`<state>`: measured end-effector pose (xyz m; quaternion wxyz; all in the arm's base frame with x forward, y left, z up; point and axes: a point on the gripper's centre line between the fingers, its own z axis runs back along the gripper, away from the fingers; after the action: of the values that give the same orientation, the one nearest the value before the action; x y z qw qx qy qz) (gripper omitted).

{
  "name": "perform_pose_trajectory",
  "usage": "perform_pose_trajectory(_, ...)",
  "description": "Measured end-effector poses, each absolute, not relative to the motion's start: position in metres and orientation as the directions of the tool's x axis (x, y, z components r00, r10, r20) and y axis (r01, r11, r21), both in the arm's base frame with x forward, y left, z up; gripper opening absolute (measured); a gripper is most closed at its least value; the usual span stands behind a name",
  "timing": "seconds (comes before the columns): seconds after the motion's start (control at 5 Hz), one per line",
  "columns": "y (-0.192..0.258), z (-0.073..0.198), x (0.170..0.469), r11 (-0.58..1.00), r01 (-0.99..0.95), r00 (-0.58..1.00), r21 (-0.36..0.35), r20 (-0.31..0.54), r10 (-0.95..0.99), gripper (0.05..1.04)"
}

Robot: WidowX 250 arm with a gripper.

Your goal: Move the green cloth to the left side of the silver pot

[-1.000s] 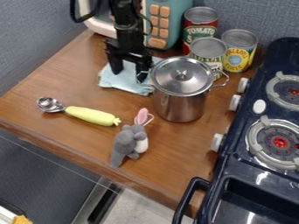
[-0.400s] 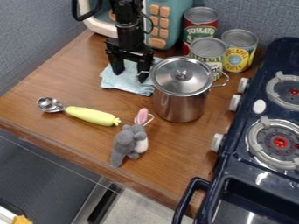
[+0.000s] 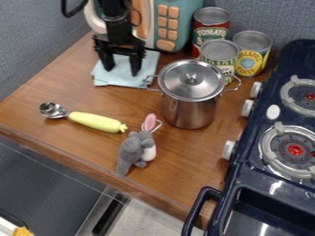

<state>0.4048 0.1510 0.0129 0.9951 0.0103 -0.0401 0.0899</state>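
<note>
Counter [image 3: 184, 170] brown wood, grey-blue wall [image 3: 37, 37] behind, dark-blue stove [image 3: 295, 60] alongside.

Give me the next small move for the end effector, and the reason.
I'd probably keep the end effector low and slide the cloth on toward the front and left. Its fingers stand apart over the cloth, which lies spread out behind and left of the silver pot in the camera view, so the placement doesn't look met yet.
</note>
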Motion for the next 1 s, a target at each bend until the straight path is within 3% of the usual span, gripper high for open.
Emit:
perform_pose_trajectory(0.4,0.154,0.012,0.401,0.980,-0.196,0.978,0.030,0.074,0.193,1.000)
perform_pose_trajectory(0.6,0.144,0.010,0.389,0.982,-0.188,0.981,0.003,0.049,0.187,0.999)
perform_pose_trajectory(1.0,0.111,0.011,0.337,0.986,-0.155,0.984,-0.065,-0.099,0.148,0.998)
